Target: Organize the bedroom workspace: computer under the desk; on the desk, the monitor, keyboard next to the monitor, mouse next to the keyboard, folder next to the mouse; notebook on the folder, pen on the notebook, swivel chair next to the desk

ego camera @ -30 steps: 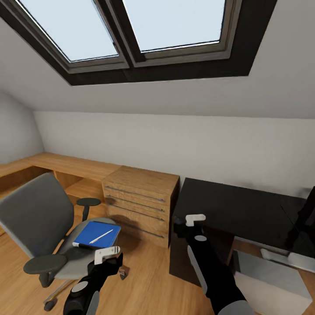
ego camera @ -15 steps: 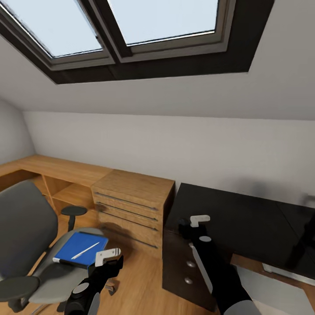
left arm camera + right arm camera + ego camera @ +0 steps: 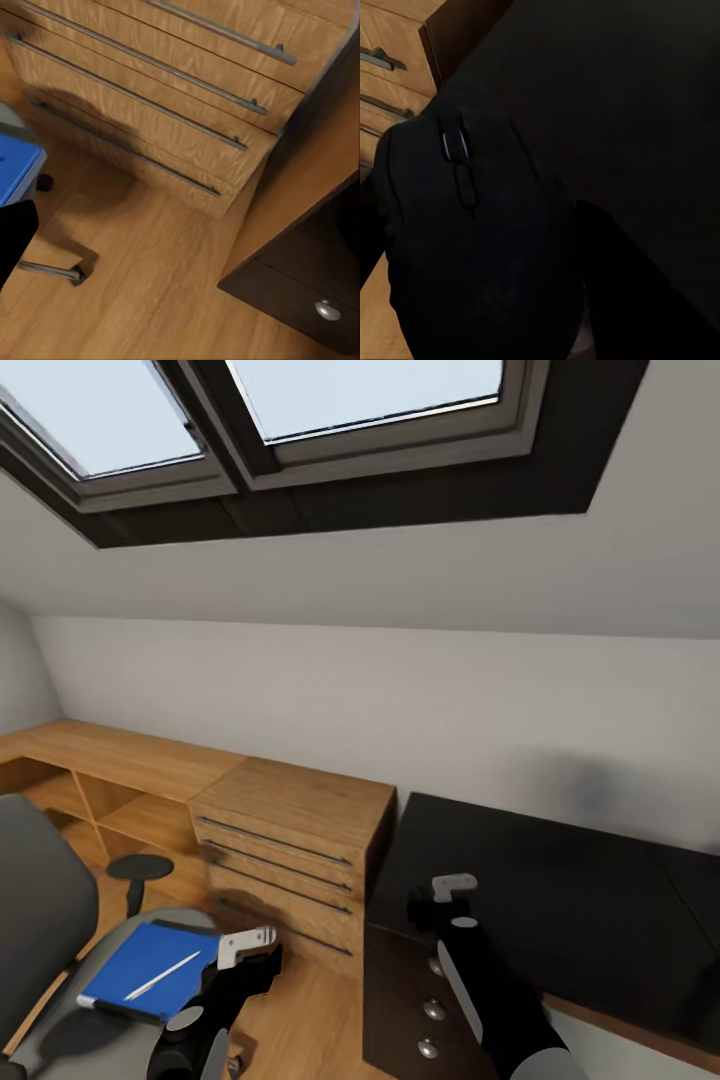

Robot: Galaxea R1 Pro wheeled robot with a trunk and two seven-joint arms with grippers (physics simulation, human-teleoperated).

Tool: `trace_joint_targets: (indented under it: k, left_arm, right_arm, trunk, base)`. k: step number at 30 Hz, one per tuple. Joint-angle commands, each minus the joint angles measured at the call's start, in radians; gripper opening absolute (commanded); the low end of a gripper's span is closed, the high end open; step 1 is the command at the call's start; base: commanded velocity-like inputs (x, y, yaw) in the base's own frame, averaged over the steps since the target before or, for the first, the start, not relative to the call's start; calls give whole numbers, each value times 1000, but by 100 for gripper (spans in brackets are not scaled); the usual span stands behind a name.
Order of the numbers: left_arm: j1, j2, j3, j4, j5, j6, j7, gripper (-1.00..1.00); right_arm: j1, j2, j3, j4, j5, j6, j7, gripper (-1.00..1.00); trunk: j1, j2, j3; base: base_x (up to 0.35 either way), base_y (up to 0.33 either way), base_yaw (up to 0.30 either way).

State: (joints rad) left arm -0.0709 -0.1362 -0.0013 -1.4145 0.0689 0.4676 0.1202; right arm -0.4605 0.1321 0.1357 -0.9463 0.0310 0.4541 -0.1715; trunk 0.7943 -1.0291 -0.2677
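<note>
Since a second ago the whole head view has swung rightward and nearer to the furniture: the swivel chair (image 3: 40,920) has slid to the left edge, the monitor has left the picture, the computer's top still shows at the bottom right, and both arms keep the same raised pose.

From the right wrist, the right gripper (image 3: 480,247) is clamped on the mouse (image 3: 472,225), whose scroll wheel and buttons face the camera; one dark finger lies along its side. In the head view that gripper (image 3: 448,890) hangs just above the desk (image 3: 560,880), at its near left corner. The black top beyond it is bare and runs back to the pale wall, so there is open surface ahead and to the right.

Whether the jaws of the left gripper (image 3: 245,950) are apart or together cannot be told. It hovers over the wood floor (image 3: 310,1020), in the gap between the chair and the desk's dark drawers (image 3: 425,1010) with silver knobs.

Just left of that gripper, the blue folder (image 3: 145,980) lies flat on the chair seat with the white pen (image 3: 160,976) resting diagonally on it.

Between chair and desk stands a light wood chest (image 3: 285,845) with long steel handles, its side touching or just beside the desk's end. A low wooden shelf unit (image 3: 100,780) runs from it along the wall to the left.
</note>
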Motion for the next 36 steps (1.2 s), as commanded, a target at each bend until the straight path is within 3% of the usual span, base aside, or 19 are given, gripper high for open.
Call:
trace_joint_targets:
  k: [1,13,18,23,36]
  left_arm:
    - [-1,0,0,-1,8,5,6,100]
    - [0,-1,0,-3,11,6,6,100]
    - [0,-2,-1,-10,11,11,6,100]
    - [0,-5,-3,-53,14,13,6,100]
    - [0,-5,-5,-66,14,14,7,100]
  right_arm:
    - [-1,0,2,10,-1,7,-4,-100]
    - [-12,1,2,110,-5,9,1,-100]
    - [-52,1,2,203,-8,9,33,-100]
    - [-67,1,2,230,-28,12,51,-100]
    - [-70,0,2,233,-36,13,53,-100]
  trunk:
    - [1,-1,-1]
    - [1,-1,-1]
    - [1,-1,-1]
    - [1,-1,-1]
    - [51,-92,-42]
  base:
    - [327,70,0]
    - [211,94,0]
    - [115,89,0]
    - [11,8,0]
    - [0,0,0]
